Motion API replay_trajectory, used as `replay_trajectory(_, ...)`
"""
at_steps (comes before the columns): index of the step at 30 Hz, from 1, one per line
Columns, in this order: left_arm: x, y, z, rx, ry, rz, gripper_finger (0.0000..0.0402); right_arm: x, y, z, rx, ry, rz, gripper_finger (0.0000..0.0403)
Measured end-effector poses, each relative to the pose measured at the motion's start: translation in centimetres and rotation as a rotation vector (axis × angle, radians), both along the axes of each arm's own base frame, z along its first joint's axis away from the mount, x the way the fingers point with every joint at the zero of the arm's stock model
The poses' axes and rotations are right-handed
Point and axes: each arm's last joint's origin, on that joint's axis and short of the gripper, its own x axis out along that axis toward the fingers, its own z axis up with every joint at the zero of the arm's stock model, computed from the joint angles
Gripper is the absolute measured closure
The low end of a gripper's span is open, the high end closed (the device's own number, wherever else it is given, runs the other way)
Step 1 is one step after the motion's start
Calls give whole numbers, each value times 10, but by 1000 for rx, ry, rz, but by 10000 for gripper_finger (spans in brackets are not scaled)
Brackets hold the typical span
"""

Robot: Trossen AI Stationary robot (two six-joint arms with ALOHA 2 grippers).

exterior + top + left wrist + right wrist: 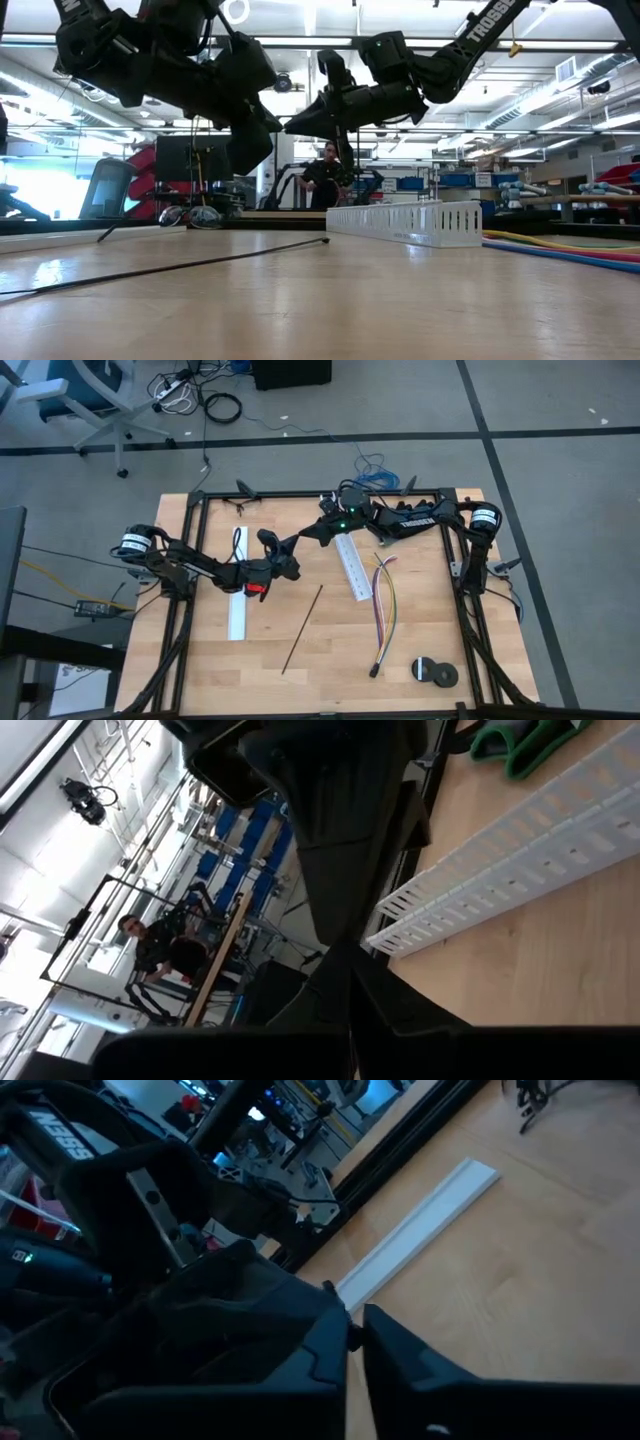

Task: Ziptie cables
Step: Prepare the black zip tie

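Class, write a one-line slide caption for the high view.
Both grippers meet shut above the table; cables and ziptie lie untouched.

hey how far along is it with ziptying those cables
Nothing looks done: the cables lie loose and unbound on the table, and a ziptie lies apart from them. In hand: both arms hang above the table, left gripper and right gripper tip to tip, jaws shut; whether they hold a ziptie is unclear. Left: looping and cinching one around the cables.

Left gripper (350, 985) fingers closed at 6 o'clock, dark arm (330, 810) at 12 o'clock, white slotted channel (520, 850) on wooden table (560, 960) at 3 o'clock, person (150, 945) at 9 o'clock.
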Motion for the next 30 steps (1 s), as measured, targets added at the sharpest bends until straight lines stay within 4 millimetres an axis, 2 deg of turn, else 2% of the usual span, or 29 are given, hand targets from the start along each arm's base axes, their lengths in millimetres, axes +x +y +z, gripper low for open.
replay_trajectory(17, 1, -1, -1, -73, -80, -22, 370, 2, 8, -4, -82, 31, 55, 402)
replay_trajectory(23, -2, 2, 0, -148, -228, 96, 343, 0, 10, -11, -124, 90, 86, 402)
replay_trajectory(30, 0, -1, -3, -284, -323, -8, 322, -2, 10, -17, -163, 139, 107, 403)
